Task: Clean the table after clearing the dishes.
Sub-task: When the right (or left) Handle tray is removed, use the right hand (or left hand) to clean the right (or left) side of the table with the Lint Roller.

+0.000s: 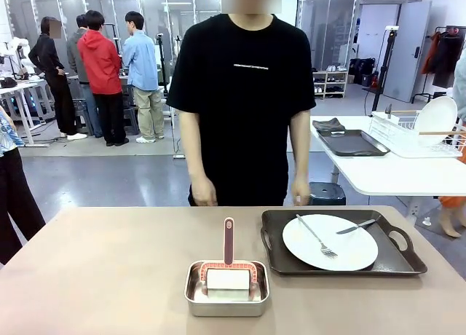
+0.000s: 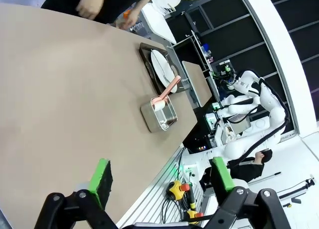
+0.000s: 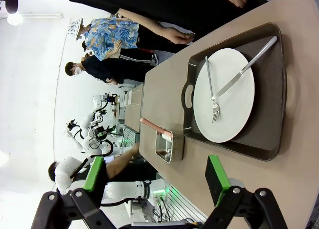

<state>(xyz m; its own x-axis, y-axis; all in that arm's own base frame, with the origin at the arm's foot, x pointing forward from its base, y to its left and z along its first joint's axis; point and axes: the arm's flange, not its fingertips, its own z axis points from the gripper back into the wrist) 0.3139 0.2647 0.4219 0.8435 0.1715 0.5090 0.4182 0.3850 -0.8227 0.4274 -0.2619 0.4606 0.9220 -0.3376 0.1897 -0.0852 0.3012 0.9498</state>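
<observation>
The left hand point(image 2: 162, 175) and right hand point(image 3: 155, 171) are wide apart, empty. The tray point(image 1: 275, 256) with its plate point(image 1: 342, 256) sits on the table's point(image 1: 109, 277) right side. Lift it flat so the fork point(image 1: 318, 238) and knife point(image 1: 357, 226) stay on.

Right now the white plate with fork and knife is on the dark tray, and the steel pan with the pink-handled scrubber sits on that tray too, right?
No. The front view shows the steel pan on the table itself, left of the tray and apart from it. The plate, fork and knife are on the tray.
</observation>
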